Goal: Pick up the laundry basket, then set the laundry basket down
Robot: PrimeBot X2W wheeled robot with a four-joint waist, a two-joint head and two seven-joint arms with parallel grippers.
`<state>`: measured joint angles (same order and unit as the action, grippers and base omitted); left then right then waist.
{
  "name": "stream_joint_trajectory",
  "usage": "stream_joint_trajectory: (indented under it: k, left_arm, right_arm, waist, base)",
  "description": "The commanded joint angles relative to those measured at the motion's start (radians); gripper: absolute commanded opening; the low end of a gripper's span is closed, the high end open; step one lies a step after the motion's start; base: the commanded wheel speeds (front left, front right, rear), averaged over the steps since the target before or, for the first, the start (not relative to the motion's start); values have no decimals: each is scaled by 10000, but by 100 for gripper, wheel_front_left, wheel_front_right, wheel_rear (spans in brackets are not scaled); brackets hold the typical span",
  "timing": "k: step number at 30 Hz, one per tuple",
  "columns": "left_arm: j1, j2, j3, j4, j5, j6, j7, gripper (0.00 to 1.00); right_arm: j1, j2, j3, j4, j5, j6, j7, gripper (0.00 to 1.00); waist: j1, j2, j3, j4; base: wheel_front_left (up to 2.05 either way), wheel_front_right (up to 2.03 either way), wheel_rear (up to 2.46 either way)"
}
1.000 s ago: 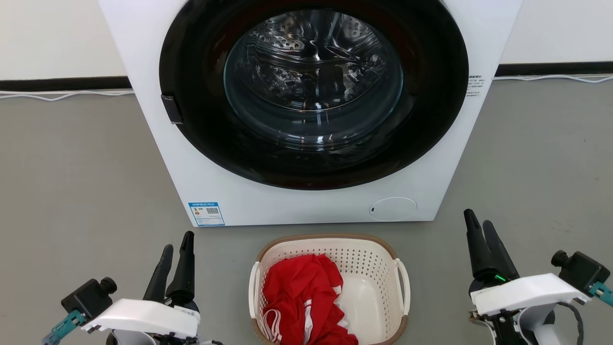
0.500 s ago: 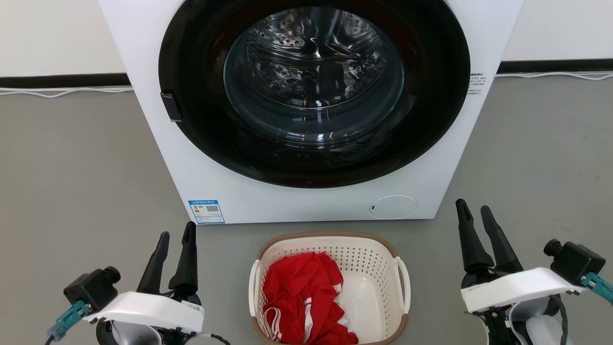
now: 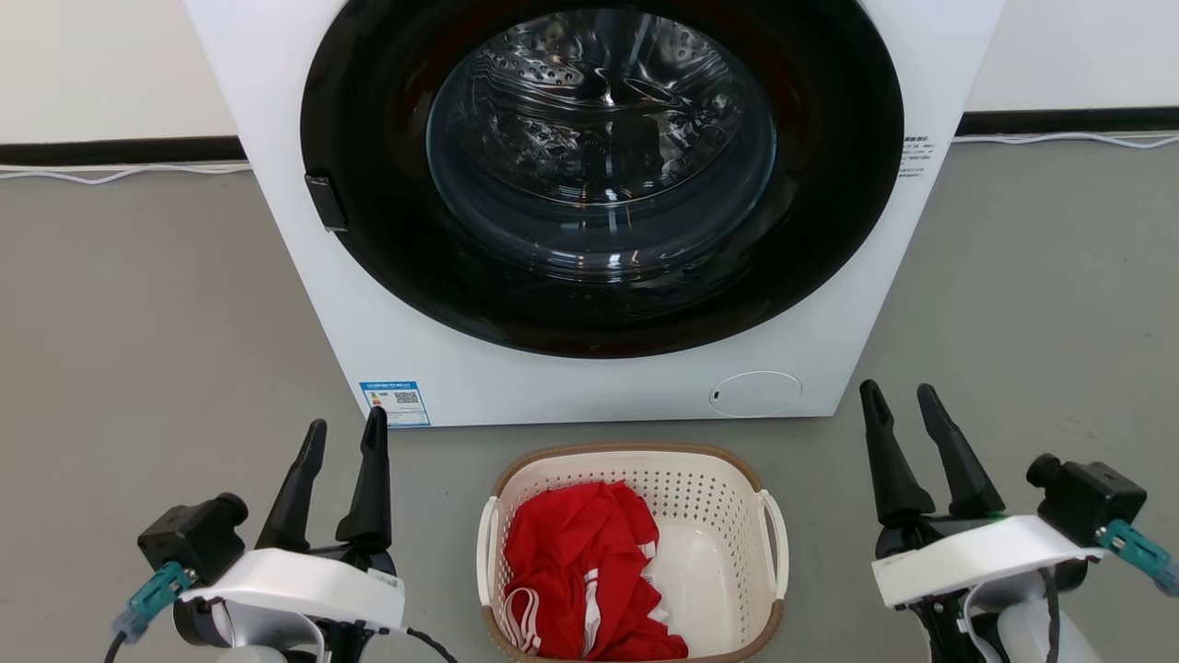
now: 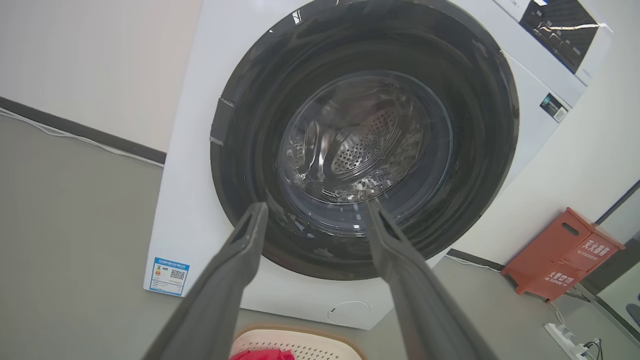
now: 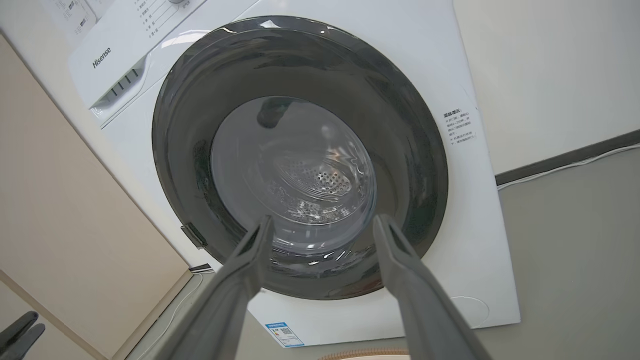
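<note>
The laundry basket [image 3: 709, 502], cream-white and perforated with a brown rim, stands on the grey floor just in front of the washing machine, at the bottom centre of the head view. A red garment [image 3: 580, 571] lies in its left half. Its far rim [image 4: 300, 336] peeks in at the bottom of the left wrist view. My left gripper [image 3: 345, 433] hovers open to the basket's left, nothing between its fingers. To the basket's right my right gripper [image 3: 898, 398] is open too and holds nothing. Both stand apart from the white side handles [image 3: 776, 543].
The white washing machine [image 3: 589, 203] with its shut round dark glass door rises right behind the basket. A red box [image 4: 562, 255] and a power strip [image 4: 562, 335] sit on the floor beside the machine. White cables [image 3: 120, 172] run along the wall's black skirting.
Both grippers' fingers have stayed open, and both grippers have risen a little in the head view. The basket has not moved.
</note>
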<state>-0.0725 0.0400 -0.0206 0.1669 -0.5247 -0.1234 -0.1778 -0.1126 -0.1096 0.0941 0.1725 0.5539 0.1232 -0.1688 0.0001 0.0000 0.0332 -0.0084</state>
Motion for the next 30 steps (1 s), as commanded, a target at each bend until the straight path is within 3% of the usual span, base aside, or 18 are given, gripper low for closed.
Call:
stream_joint_trajectory:
  k: [1, 25, 30]
  left_arm:
    - [-509, 96, 190, -334, 316, -58, -119, 100]
    - [-750, 113, 52, -448, 2911, -73, -823, 100]
    - [-768, 111, 66, -427, 2936, -73, -839, 100]
  right_arm:
    - [-541, -100, 204, -379, -307, 60, -209, 100]
    - [-767, -126, 363, -473, -2971, 75, -913, 100]
    - [-783, -116, 342, -460, -3037, 75, -929, 100]
  waist:
    - [0, 0, 6, -1]
    - [-1, 0, 112, -9]
    - [-1, 0, 122, -15]
  base:
    - [0, 0, 0]
    - [0, 0, 0]
    - [0, 0, 0]
